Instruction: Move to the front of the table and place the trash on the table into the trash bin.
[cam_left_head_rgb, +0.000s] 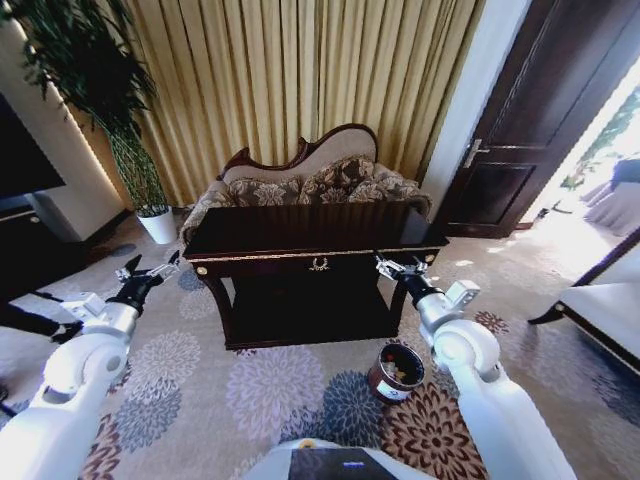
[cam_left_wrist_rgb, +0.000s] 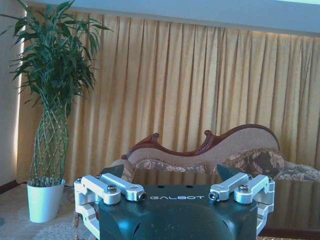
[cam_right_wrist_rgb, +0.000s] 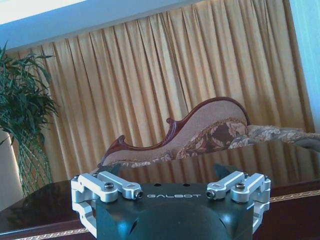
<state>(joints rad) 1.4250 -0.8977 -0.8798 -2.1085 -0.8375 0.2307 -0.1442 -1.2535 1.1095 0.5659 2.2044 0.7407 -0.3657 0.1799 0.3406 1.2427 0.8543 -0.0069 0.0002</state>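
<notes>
The dark glossy table (cam_left_head_rgb: 300, 232) with gold trim and a gold emblem on its drawer stands straight ahead, and its top looks bare. No trash is in view on it. The small round brown trash bin (cam_left_head_rgb: 396, 372) stands on the carpet off the table's front right corner, with some reddish and pale bits inside. My left gripper (cam_left_head_rgb: 150, 268) hovers open and holding nothing, off the table's front left corner. My right gripper (cam_left_head_rgb: 400, 266) is open and holding nothing at the front right corner, above the bin. Both also show open in the wrist views, left gripper (cam_left_wrist_rgb: 170, 172) and right gripper (cam_right_wrist_rgb: 167, 172).
A patterned sofa (cam_left_head_rgb: 310, 180) sits right behind the table, before gold curtains. A potted plant (cam_left_head_rgb: 135, 165) stands at the back left, with a dark cabinet (cam_left_head_rgb: 25, 230) on the left. A dark door (cam_left_head_rgb: 530, 130) and a white bench (cam_left_head_rgb: 610, 310) are on the right.
</notes>
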